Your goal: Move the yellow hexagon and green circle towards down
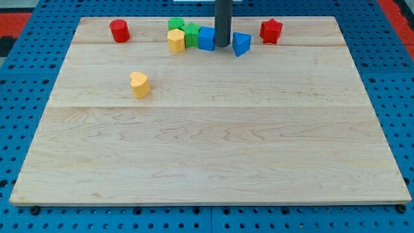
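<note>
The yellow hexagon (176,40) sits near the view's top, left of centre. The green circle (175,24) lies just above it, partly hidden behind it. A green star-like block (191,33) and a blue cube (207,38) touch in a row to the hexagon's right. My rod comes down from the top edge and my tip (222,45) rests between the blue cube and a blue triangle (240,43), to the right of the hexagon and circle.
A red cylinder (119,30) stands at the top left. A red star (271,30) stands at the top right. A yellow heart (139,84) lies lower on the left. The wooden board (207,162) lies on a blue pegboard.
</note>
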Controlling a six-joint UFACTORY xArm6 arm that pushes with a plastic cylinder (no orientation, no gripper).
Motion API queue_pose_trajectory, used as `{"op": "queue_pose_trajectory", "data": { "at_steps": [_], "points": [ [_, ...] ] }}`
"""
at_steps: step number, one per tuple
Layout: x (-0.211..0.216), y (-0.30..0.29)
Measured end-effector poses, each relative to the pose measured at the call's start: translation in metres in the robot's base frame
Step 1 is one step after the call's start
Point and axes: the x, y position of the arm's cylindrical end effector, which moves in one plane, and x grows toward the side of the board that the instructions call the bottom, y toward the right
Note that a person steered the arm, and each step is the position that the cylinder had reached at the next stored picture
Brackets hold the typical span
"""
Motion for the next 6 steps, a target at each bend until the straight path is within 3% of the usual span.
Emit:
{"op": "queue_pose_trajectory", "data": {
  "at_steps": [2, 3, 4, 5, 6],
  "points": [
    [-0.067, -0.009],
    [-0.074, -0.092],
    [-0.019, -0.115],
    [0.047, -0.101],
    [0.042, -0.172]
  ]
}}
